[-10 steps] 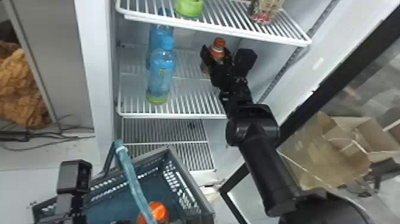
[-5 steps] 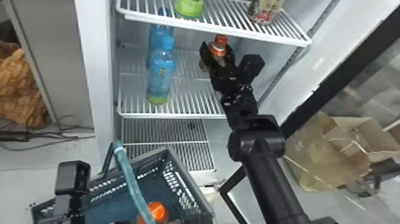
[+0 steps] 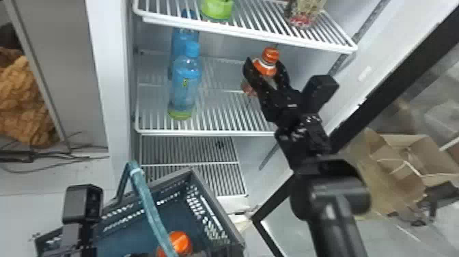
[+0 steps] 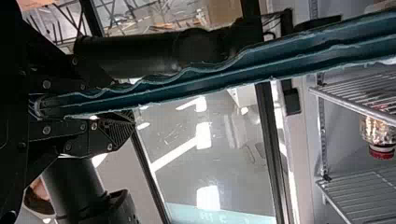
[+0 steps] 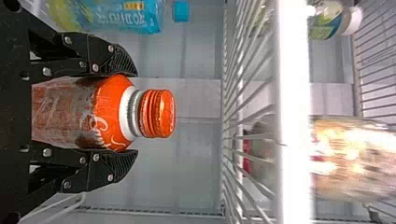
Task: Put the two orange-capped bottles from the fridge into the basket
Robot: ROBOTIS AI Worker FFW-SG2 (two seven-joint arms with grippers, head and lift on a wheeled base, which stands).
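One orange-capped bottle (image 3: 266, 68) farther right, one bottle (image 3: 180, 242) in basket (image 3: 218, 207)

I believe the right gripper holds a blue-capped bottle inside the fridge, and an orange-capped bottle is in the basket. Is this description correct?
Not fully: the bottle in the right gripper has an orange cap, not a blue one, as the right wrist view shows. It is inside the fridge, and another orange-capped bottle is in the basket.
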